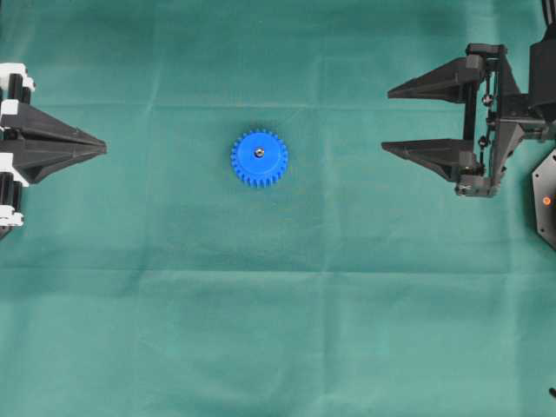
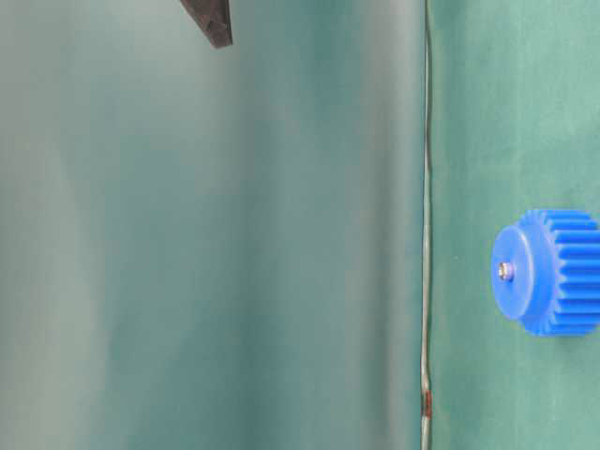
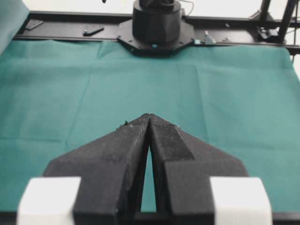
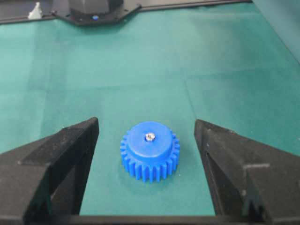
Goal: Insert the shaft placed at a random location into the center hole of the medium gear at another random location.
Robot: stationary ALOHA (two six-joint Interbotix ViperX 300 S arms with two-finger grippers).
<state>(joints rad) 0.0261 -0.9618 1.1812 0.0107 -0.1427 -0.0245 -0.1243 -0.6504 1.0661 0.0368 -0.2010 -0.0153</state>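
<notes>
While the right black two-finger gripper point(image 1: 395, 119) is sitting with its jaws spread wide and holding nothing, well right of centre, the left black gripper point(image 1: 102, 148) is parked at the far left edge with its fingers pressed together, also empty.

Bright blue toothed plastic medium gear point(image 1: 259, 158) is lying flat mid-table on the green cloth point(image 1: 278, 330), well apart from both grippers. Tiny shiny silver-grey metal shaft point(image 4: 149, 137) is showing as a round end in the center hole point(image 1: 259, 153) of the raised hub, so insertion is looking done.

Risks from here, as I'm judging it:
- right arm sweeping back over the gear and clipping it, shifting it on the cloth
- shaft possibly not seating fully; depth is not readable, so any knock could be tipping it out
- cloth creases snagging a low fingertip and dragging the gear
</notes>
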